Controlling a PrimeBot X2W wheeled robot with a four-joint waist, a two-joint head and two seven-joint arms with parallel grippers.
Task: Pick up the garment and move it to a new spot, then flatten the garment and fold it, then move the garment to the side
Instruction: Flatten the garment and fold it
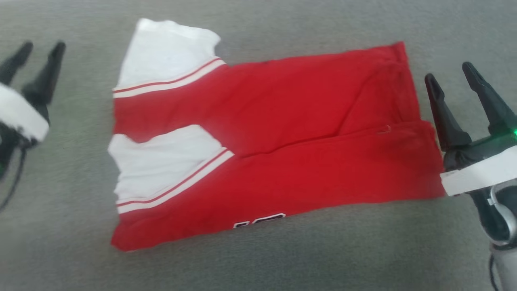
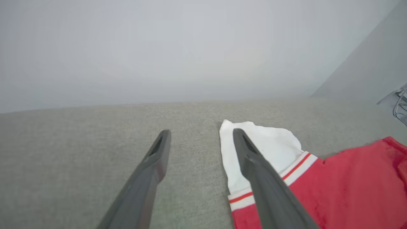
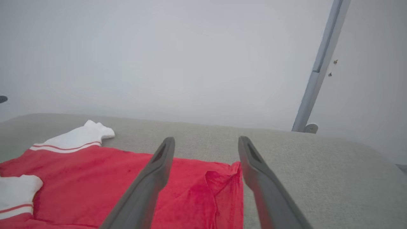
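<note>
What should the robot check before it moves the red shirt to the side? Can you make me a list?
1. Left gripper open and holding nothing: ok.
2. Right gripper open and holding nothing: ok.
3. Shirt folded, one red layer lapping over the other: ok.
4. Shirt lying flat: not ok, creases show near the right end.
5. Both grippers off the cloth: ok. The left one is well apart, but the right one sits close beside the edge.
6. Gray surface reaches past both ends of the shirt, so there is room to the side: ok.
</note>
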